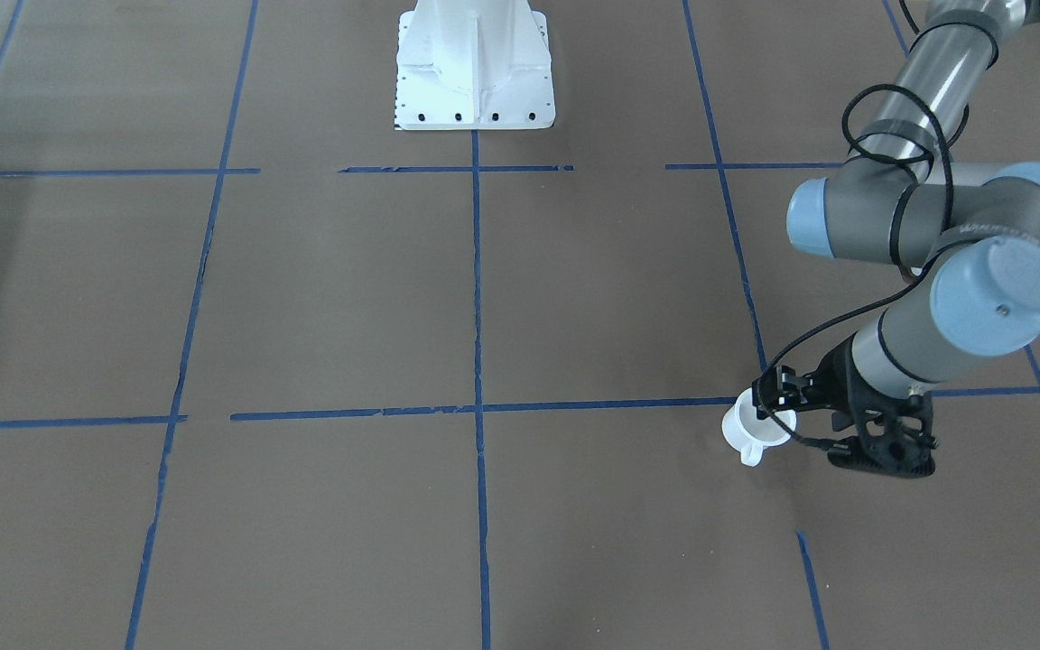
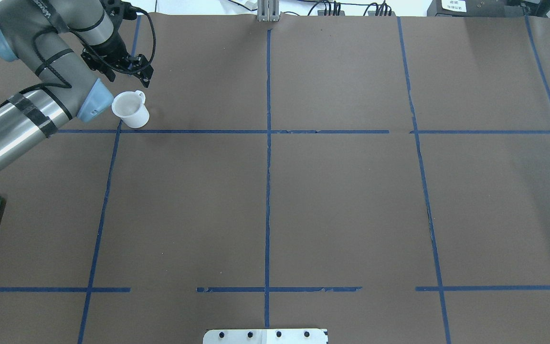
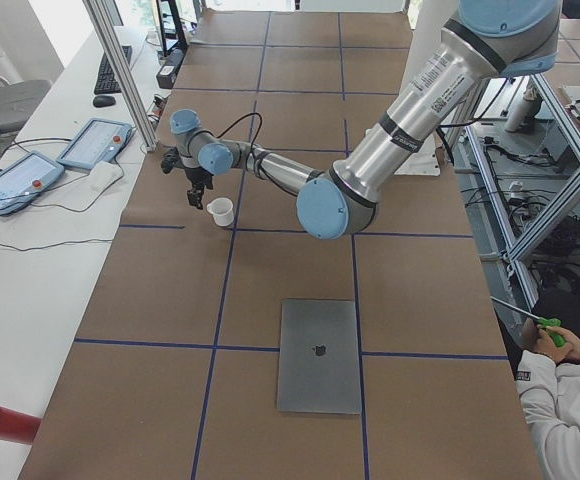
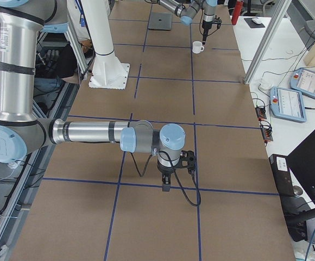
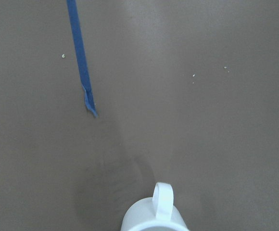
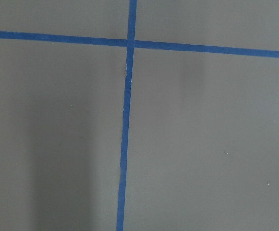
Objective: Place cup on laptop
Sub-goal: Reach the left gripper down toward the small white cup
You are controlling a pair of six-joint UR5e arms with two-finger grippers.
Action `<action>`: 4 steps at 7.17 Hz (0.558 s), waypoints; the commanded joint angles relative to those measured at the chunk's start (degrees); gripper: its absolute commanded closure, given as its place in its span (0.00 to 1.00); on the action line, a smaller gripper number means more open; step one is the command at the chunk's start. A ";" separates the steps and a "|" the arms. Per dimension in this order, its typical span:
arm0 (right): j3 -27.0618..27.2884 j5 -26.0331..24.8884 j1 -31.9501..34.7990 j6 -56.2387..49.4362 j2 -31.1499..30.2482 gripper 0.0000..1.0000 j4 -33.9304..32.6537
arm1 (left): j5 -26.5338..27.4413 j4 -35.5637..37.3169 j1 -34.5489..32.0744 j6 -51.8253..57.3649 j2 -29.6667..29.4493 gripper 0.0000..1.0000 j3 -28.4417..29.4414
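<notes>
Reaching across the brown table (image 2: 351,200), my left arm (image 2: 12,129) is stretched out to the far side, away from my base, and as I judge it nothing of the task is done yet. The laptop (image 3: 319,355) lies flat and closed, logo up, near the table's end on my left side, with nothing on its lid. My left gripper (image 3: 196,200) points down just beside the cup (image 2: 130,110) and a little above it. The cup stands upright on the table, handle turned away from my base. Whether that gripper is parted or closed I cannot tell, only that the cup is not in it. Left to do: take the cup, lift it, carry it to the laptop, well apart from here, and set it on the lid.

My right arm (image 4: 87,132) hangs low over the table far off, my right gripper (image 4: 166,185) aimed downward; its state I cannot tell either. My white pedestal (image 1: 475,68) stands at the table's near edge. Two teach pendants (image 3: 95,143) lie on the side bench beyond the table. Blue tape lines (image 2: 268,191) mark squares. Between cup and laptop, I judge my own elbow (image 3: 325,205) the only likely hindrance.
</notes>
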 commanded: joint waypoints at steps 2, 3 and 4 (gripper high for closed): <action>0.00 0.00 0.00 0.00 0.00 0.00 -0.04 | 1.13 -5.73 2.08 -0.38 -1.03 0.18 5.74; 0.00 0.00 0.00 0.00 0.00 0.00 0.05 | 1.48 -5.93 2.35 -0.38 -1.03 0.38 5.93; 0.00 0.00 0.00 0.00 0.00 0.00 0.05 | 1.49 -5.93 2.26 -0.29 -0.94 0.85 5.93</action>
